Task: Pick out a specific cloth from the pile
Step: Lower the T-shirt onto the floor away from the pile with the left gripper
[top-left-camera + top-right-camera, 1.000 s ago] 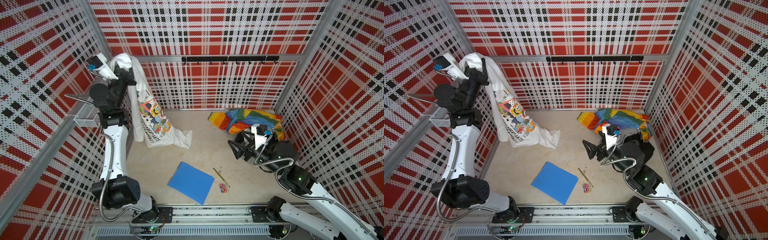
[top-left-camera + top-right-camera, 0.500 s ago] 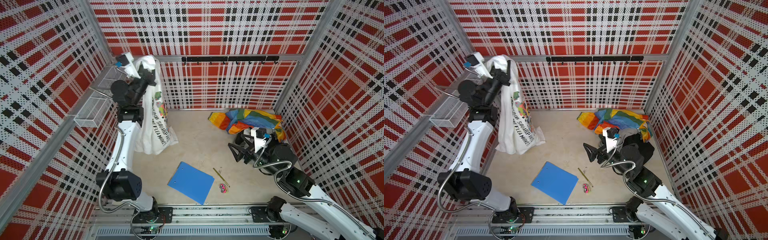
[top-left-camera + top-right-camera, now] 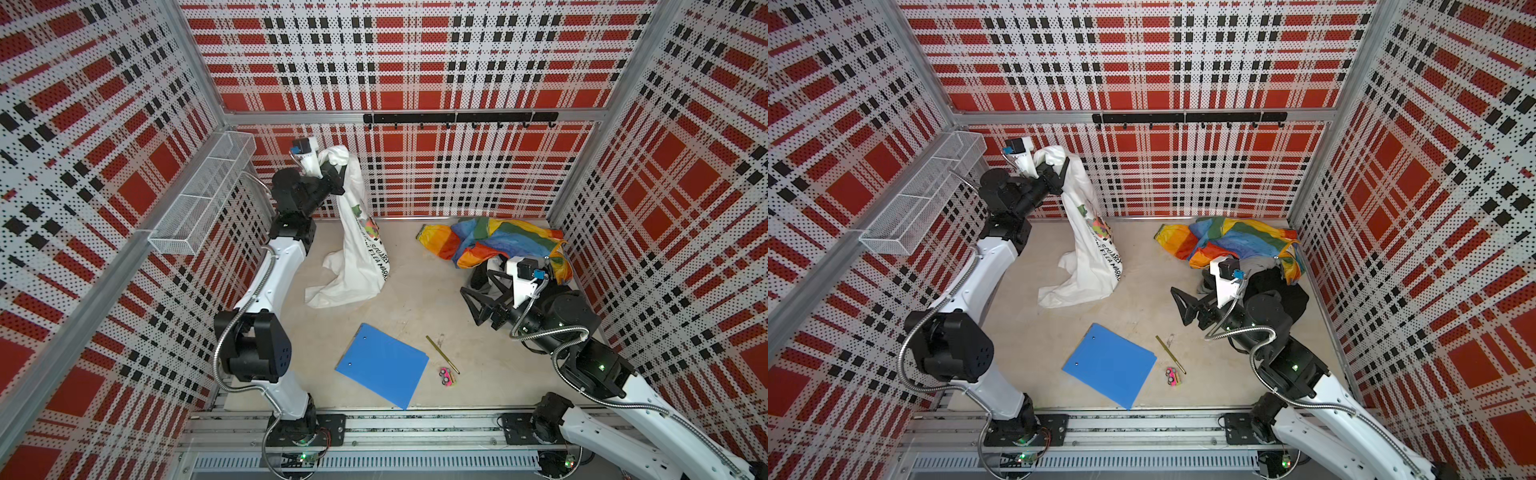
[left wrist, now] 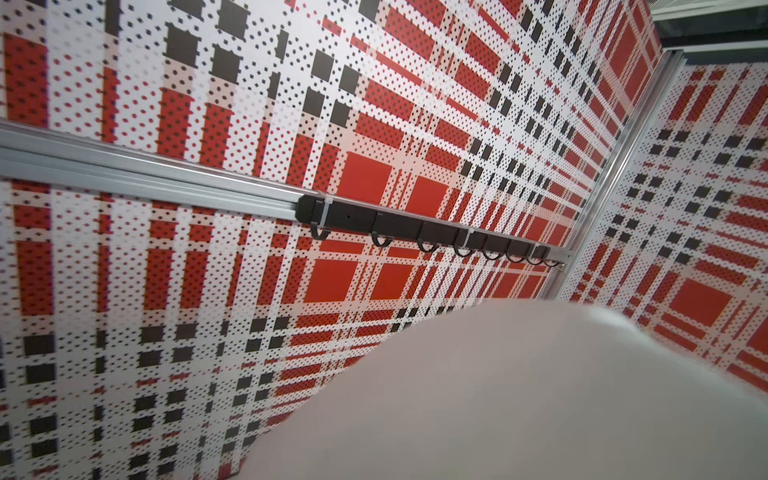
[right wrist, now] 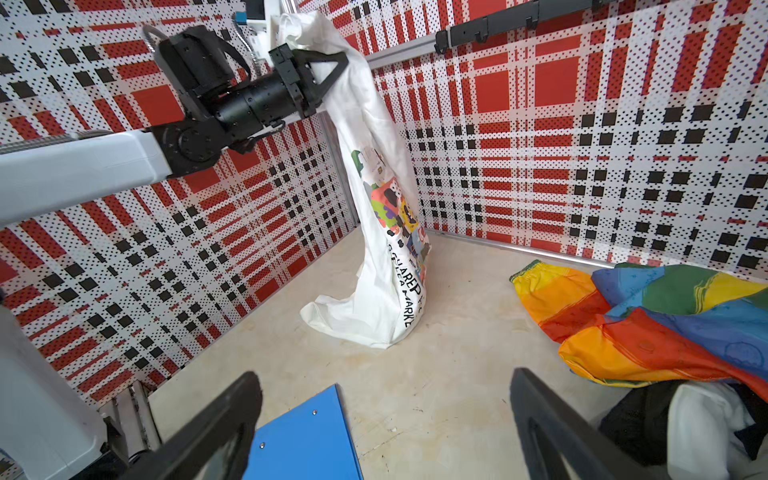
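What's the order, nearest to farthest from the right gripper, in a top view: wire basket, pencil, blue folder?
From the right gripper:
1. pencil, on the table toward the front rail.
2. blue folder, front middle of the table.
3. wire basket, on the left wall.

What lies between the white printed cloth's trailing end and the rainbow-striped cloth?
Nothing; only bare tabletop separates the white printed cloth from the rainbow-striped cloth, as seen in both top views.
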### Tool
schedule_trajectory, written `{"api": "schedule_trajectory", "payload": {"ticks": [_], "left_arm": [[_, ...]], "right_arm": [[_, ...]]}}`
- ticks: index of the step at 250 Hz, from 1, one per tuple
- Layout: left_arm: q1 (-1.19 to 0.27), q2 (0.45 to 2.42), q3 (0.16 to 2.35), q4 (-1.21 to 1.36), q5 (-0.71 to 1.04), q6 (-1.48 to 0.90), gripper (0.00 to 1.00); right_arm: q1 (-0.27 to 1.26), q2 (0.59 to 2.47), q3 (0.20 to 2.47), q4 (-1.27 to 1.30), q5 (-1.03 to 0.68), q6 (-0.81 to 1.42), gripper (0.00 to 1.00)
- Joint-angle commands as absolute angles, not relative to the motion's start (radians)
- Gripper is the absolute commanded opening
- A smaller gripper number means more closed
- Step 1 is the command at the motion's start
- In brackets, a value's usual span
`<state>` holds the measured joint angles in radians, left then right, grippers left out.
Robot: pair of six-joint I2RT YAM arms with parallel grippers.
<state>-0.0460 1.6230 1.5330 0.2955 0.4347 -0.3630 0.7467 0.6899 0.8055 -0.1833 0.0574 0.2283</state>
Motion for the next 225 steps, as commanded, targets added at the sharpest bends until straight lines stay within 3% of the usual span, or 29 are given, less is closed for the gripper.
{"api": "schedule_trajectory", "payload": {"ticks": [1,54,94,171,225], "left_arm": [[-0.036,1.487,1.409,0.261,0.356,-0.238,0.02],[-0.051,1.336,1.197,0.061,0.141,-0.147,0.02],[-0.055,1.308,1.103,0.072,0.144,-0.152,0.04],[-0.193,1.537,1.244,0.163,0.224,-0.183,0.06],[-0.134,1.657,1.128,0.294,0.227,-0.338,0.0]], "right_arm": [[0.752,0.711,0.796,-0.128,0.061,0.221,1.0],[0.751,0.753,0.781,-0.092,0.043,0.228,0.99],[0.751,0.764,0.773,-0.086,0.04,0.229,0.99],[0.752,0.748,0.764,-0.093,0.06,0.244,0.99],[0.751,0.711,0.754,-0.115,0.075,0.246,0.99]]}}
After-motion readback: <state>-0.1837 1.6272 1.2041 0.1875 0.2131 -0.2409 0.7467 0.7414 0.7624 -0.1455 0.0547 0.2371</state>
